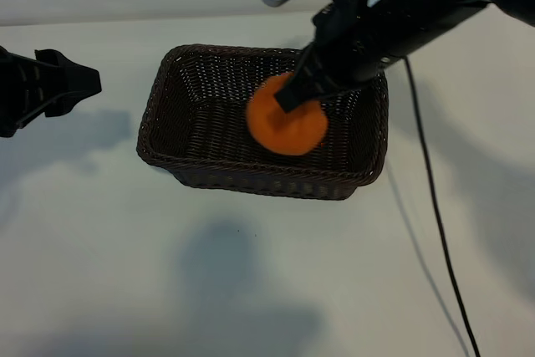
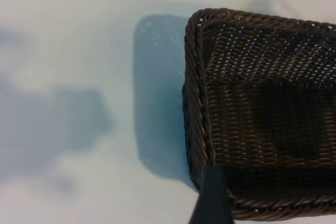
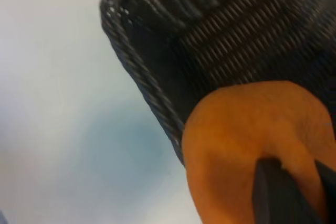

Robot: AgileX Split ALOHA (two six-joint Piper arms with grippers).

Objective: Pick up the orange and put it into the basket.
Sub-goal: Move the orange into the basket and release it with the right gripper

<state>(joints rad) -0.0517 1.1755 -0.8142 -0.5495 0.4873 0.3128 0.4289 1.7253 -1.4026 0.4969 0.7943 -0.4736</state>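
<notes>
The right gripper [image 1: 294, 96] has its jaws clamped on the orange [image 1: 287, 119], held over the right half of the basket [image 1: 159, 89]. I'd lower it nearer the weave before releasing. The left gripper [image 1: 84, 83] waits open at far left.

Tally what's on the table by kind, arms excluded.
Orange: 1, held over the basket by the right tool
Basket: 1
Total: 2
</notes>
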